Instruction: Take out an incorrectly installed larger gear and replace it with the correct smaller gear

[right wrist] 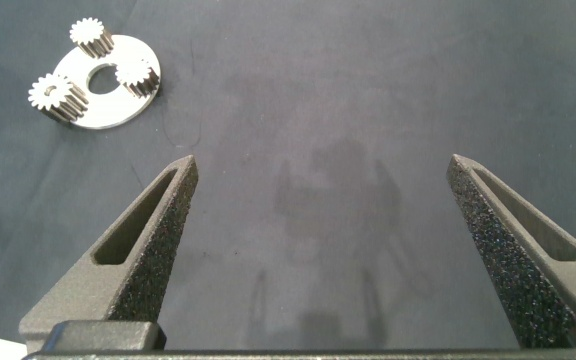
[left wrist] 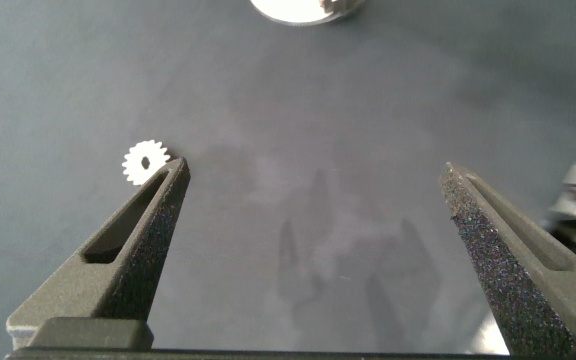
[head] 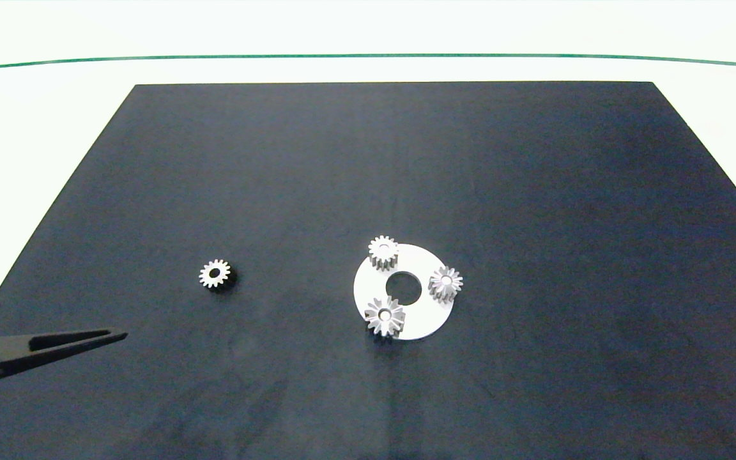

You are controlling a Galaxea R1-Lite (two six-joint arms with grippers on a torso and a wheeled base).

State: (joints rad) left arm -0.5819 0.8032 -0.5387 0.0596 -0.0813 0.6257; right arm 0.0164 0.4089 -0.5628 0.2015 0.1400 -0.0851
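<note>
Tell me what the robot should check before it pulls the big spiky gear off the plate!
1. Larger gear sits on the white plate, nothing on top: ok.
2. Smaller gear lies alone on the black mat, ready to pick: ok.
3. Left gripper fingers open: ok.
4. Right gripper fingers open: ok.
5. A gripper positioned over the larger gear: not ok, both far off.
6. How tightly the gear is seated: cannot tell.
</note>
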